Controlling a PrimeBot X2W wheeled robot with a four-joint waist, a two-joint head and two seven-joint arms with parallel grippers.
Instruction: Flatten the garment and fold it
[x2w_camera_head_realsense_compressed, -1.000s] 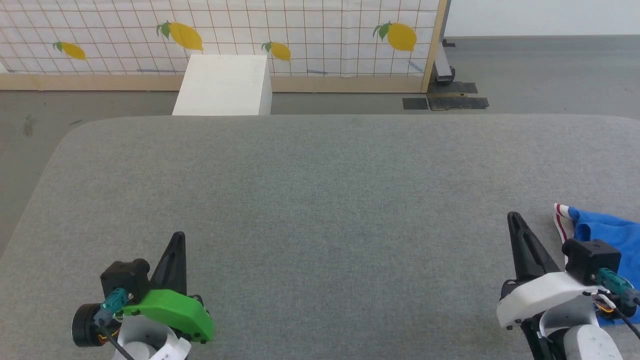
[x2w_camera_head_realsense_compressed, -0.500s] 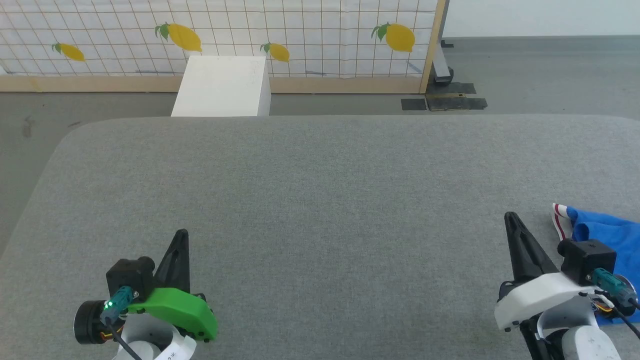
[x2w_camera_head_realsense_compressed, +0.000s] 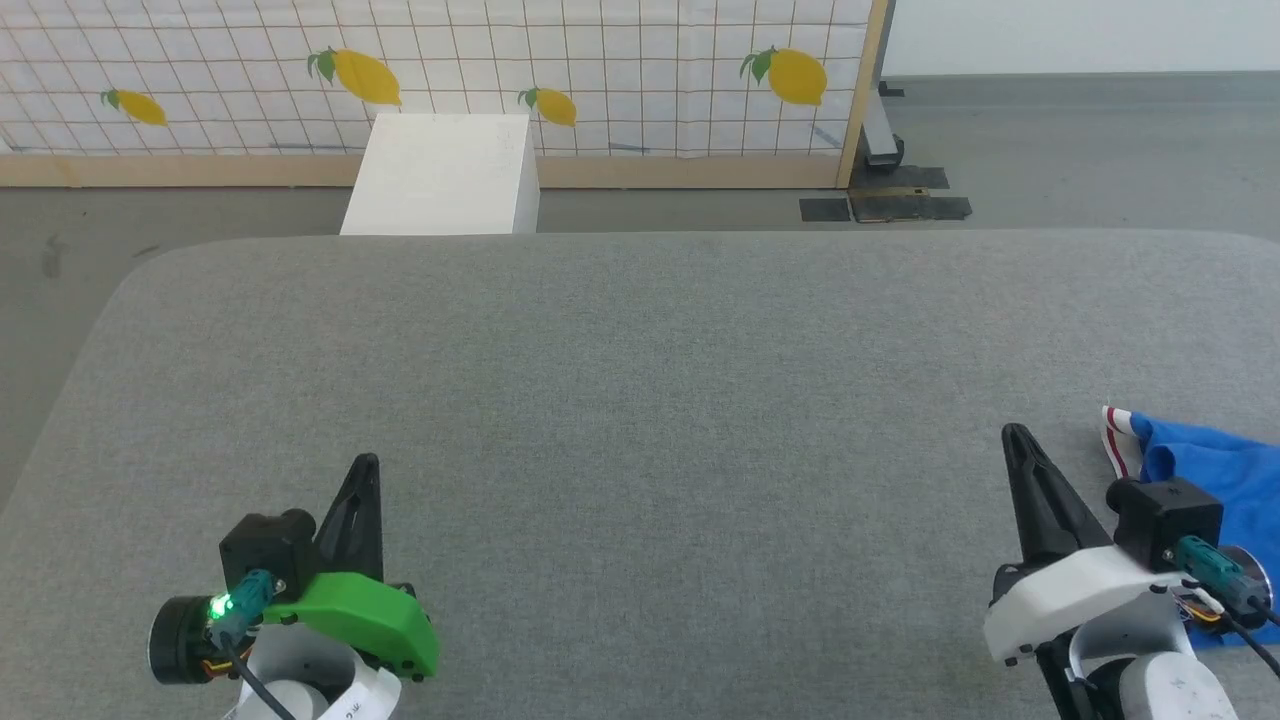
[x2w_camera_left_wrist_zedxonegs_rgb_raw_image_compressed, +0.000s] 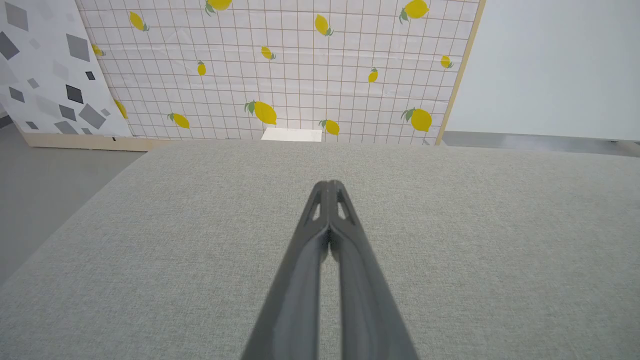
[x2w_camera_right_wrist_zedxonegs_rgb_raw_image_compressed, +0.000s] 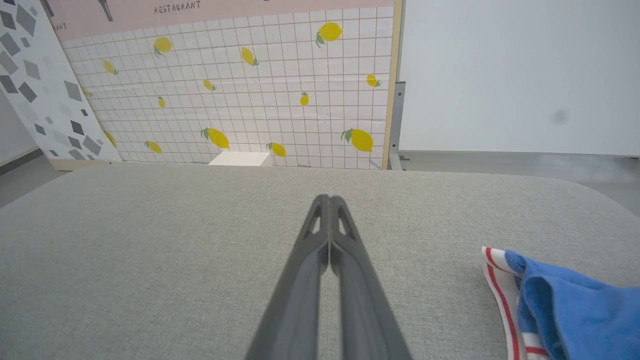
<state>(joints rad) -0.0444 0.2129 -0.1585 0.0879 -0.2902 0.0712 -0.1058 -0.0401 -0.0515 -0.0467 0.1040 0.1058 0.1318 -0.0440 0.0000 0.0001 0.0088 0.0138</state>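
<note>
Both left pincer (x2w_camera_head_realsense_compressed: 365, 465) and right pincer (x2w_camera_head_realsense_compressed: 1015, 435) are pressed together, empty, since I have not yet taken the shirt (x2w_camera_head_realsense_compressed: 1215, 470).

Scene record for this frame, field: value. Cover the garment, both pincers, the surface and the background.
garment: blue garment with red-and-white striped trim, bunched at the right edge of the head view, not flattened
left pincer: shut, empty, at lower left over bare fabric
right pincer: shut, empty, tips left of the garment and not touching it
surface: grey fabric-covered table
background: white box on the floor, lemon-print panel behind it
task state: folding not begun
</note>
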